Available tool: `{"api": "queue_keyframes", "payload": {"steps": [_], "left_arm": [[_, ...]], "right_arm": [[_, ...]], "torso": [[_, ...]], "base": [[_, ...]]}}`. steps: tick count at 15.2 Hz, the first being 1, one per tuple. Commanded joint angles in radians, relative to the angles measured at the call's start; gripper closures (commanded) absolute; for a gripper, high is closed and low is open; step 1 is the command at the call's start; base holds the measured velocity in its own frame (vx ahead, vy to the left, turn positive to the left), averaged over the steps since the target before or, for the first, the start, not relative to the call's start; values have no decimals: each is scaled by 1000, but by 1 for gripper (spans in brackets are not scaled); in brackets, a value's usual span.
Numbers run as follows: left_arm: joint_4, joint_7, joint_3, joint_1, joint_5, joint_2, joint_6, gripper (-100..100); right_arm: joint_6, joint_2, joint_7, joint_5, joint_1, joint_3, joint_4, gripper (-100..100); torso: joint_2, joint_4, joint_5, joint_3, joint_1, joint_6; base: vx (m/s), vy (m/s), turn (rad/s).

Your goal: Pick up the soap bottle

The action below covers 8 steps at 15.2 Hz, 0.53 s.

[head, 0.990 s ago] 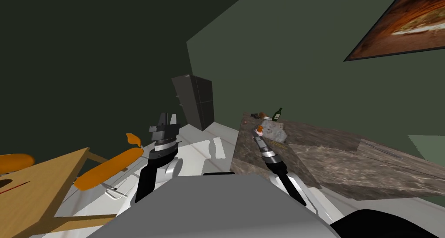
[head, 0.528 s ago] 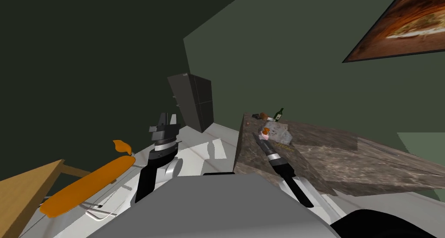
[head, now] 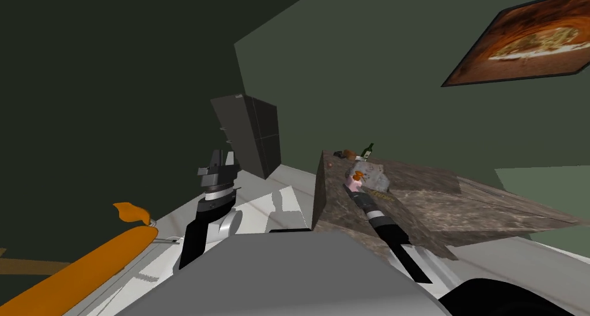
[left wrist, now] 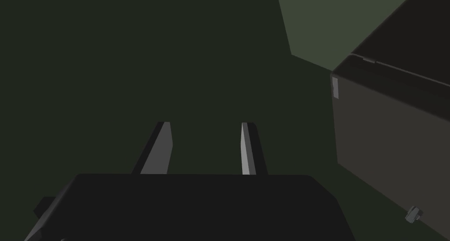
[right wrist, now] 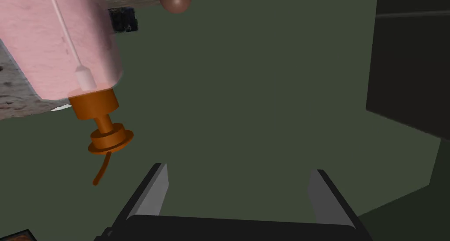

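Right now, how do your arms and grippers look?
Both forearms are black, with a white band and a ribbed grey wrist. The left gripper and right gripper are dark boxes, each with two thin, light grey, blade-like fingers.

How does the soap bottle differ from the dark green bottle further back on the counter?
The soap bottle is pink with an orange pump; the green bottle is dark with a narrow neck. The soap bottle is just beside the open right gripper, not between its fingers; the green bottle stands farther back, near the wall. Both are at the brown marbled counter.
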Motion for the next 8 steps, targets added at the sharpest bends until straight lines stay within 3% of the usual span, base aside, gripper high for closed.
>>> {"api": "queue_keyframes", "payload": {"steps": [1,3,8], "left_arm": [[0,0,0,0,0,0,0,0],[0,0,0,0,0,0,0,0],[0,0,0,0,0,0,0,0]], "right_arm": [[41,-11,38,44,20,-34,16,-100],[56,-15,55,63,27,-49,26,-100],[122,-30,127,143,54,-118,64,-100]], "torso": [[0,0,0,0,0,0],[-7,-2,0,-4,-2,2],[-2,-1,-1,-2,-7,2]], "base": [[234,73,96],[254,73,-122],[160,21,-113]]}}
